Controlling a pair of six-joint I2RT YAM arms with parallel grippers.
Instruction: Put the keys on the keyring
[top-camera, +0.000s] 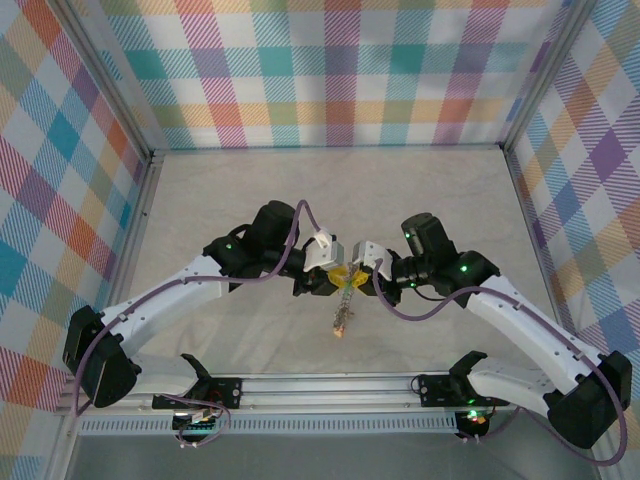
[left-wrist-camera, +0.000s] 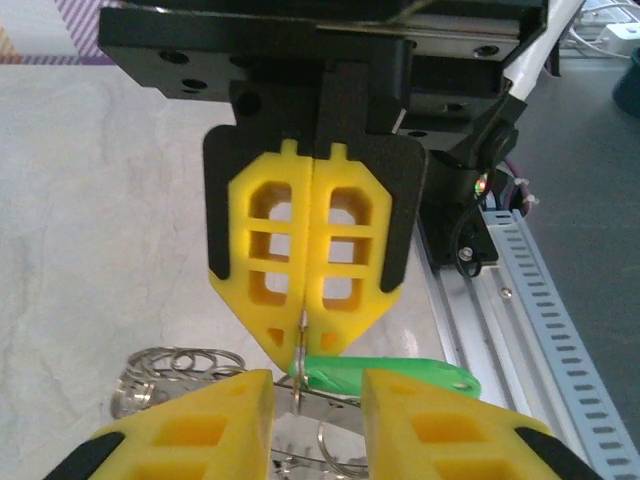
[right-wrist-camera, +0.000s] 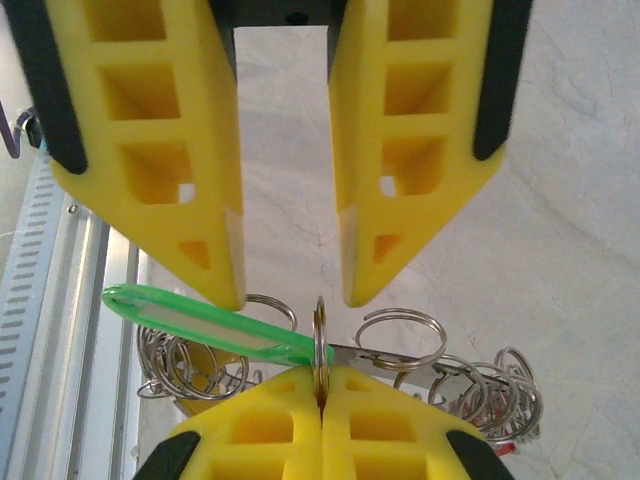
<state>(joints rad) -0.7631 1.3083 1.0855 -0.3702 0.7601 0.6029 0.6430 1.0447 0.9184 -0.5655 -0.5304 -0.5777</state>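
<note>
Two pincers meet above the counter (top-camera: 200, 200) in your top view, left pincer (top-camera: 337, 277) facing right pincer (top-camera: 356, 277), the keys (top-camera: 343, 315) dangling beneath. Your left wrist view shows its fingers (left-wrist-camera: 200, 430) apart, the right pincer clamped on the keyring (left-wrist-camera: 301, 350), a green-tagged key (left-wrist-camera: 400, 375) beside it. Your right wrist view shows that same clamp.

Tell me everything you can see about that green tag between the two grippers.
The green tag is a long, flat, glossy plastic strip with rounded ends and a pale label panel on its face. It lies roughly level in the air, one end meeting the thin keyring that the shut right gripper pinches edge-on. The open left gripper straddles that spot; whether a finger touches the tag is unclear. Silvery rings cluster beneath it.
</note>
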